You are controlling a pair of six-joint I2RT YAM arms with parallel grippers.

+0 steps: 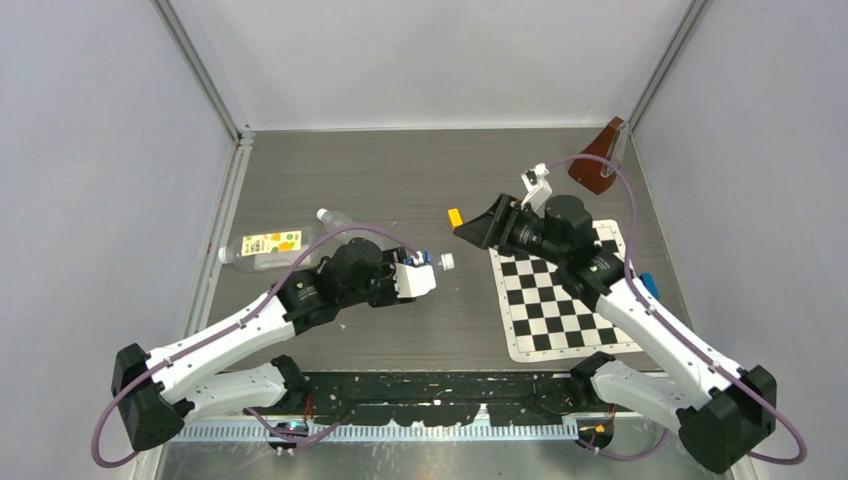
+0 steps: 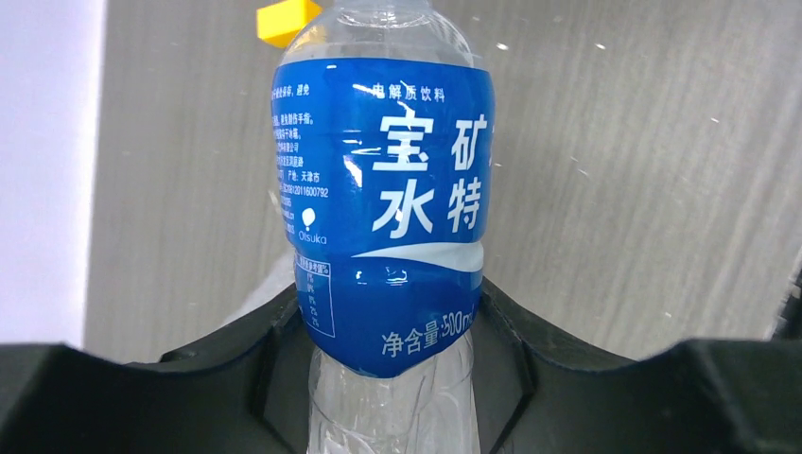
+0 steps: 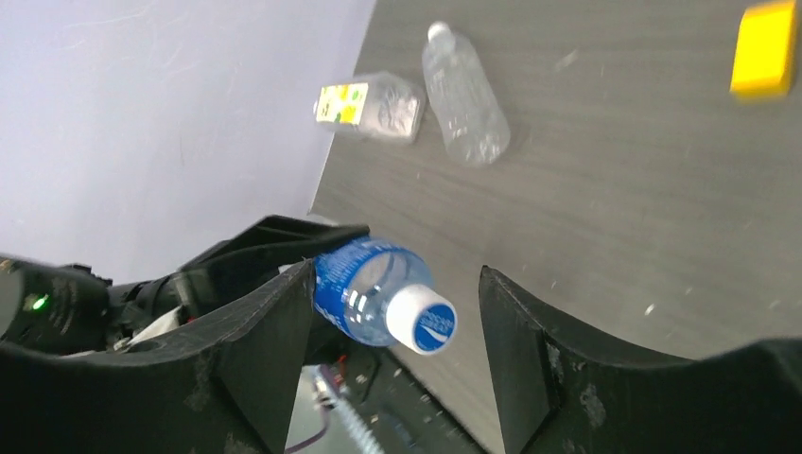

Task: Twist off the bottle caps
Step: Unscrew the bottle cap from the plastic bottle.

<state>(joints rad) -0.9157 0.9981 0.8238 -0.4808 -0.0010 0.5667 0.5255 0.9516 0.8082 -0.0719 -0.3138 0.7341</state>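
The cap is a small round white plastic one with a blue-and-white wave mark on its flat top, and it sits on the neck of the blue-labelled bottle. That bottle is clear, thin, slightly crumpled plastic. Its glossy blue wrap carries big white characters "宝矿" over "水特", a small line "电解质饮料" above them, "Otsuka" down the side and "净含量:500" near the bottom edge.

The left gripper has its black fingers clamped on the bottle's lower body, holding it about level over the middle of the table, with the cap end pointing towards the right arm. The right gripper stands with its matte black, scuffed fingers spread wide. In the right wrist view the cap shows in the gap between them, touching neither.

Further left on the grey wood-grain surface lie the other two bottles, side by side. One is the wider bottle with a white, yellow and orange label too small to read. The other is the slim bare bottle, ribbed and clear, with its own whitish cap.

A yellow block lies just beside the right gripper, and a black-and-white chequered mat lies under the right arm.
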